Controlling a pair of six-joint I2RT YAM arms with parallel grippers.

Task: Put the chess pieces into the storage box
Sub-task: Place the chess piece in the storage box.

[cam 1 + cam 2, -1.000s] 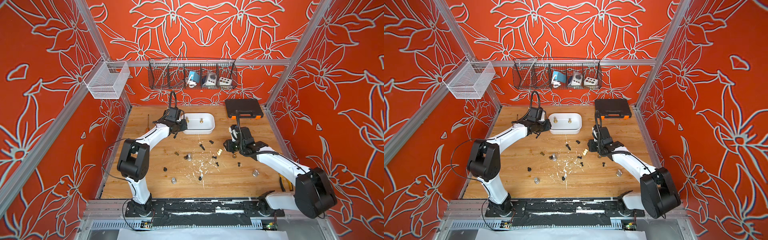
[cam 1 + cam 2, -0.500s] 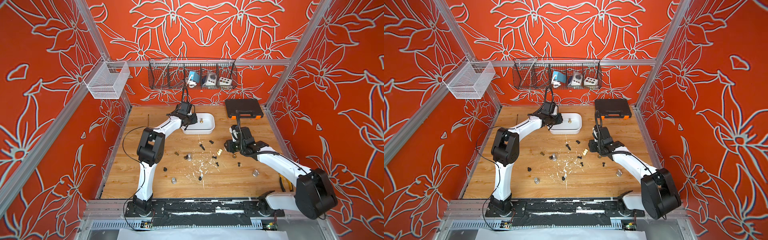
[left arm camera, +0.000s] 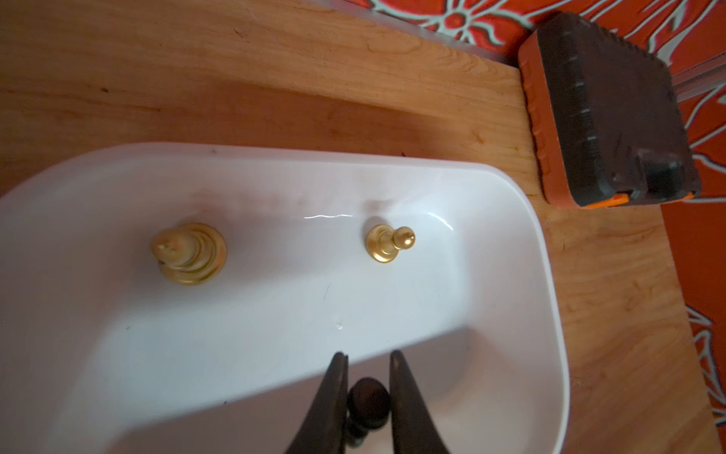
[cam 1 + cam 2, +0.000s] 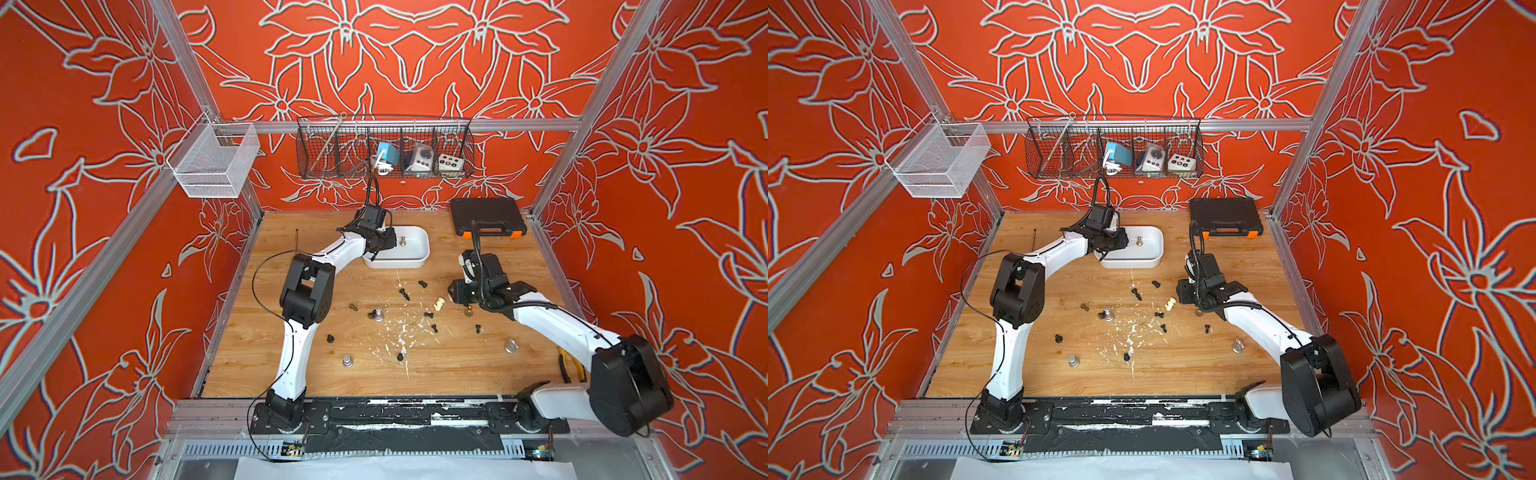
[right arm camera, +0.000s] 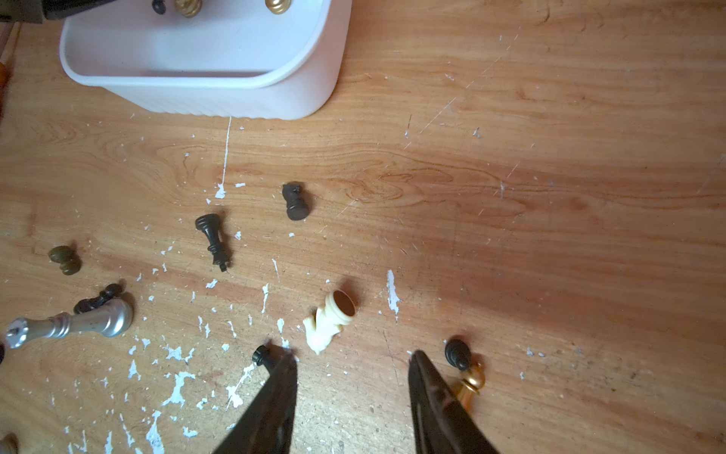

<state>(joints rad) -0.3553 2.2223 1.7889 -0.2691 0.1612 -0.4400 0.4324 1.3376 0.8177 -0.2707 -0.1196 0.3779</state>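
In both top views the storage box [image 4: 417, 261] is set near the middle of the tabletop's far edge, with the left hand [image 4: 385, 242] held over its left end. Loose chess pieces [image 4: 405, 294] are scattered mid-tabletop.

Left wrist: a black piece [image 3: 368, 397] is clamped in that hand above the box floor, where two gold pieces [image 3: 188, 253] are stood.

Right wrist: the right hand [image 5: 353, 355] is spread with nothing gripped, near a toppled cream piece [image 5: 330, 322].

Storage box [image 3: 510, 243]: glossy smooth white plastic. Gold pieces [image 3: 387, 243] inside: polished metal. Black piece [image 3: 369, 397]: matt. Silver piece [image 4: 377, 314], 9 o'clock of cream piece [image 4: 439, 304]: satin metal. Table [image 4: 457, 365]: wood grain, scuffed, white-flecked.
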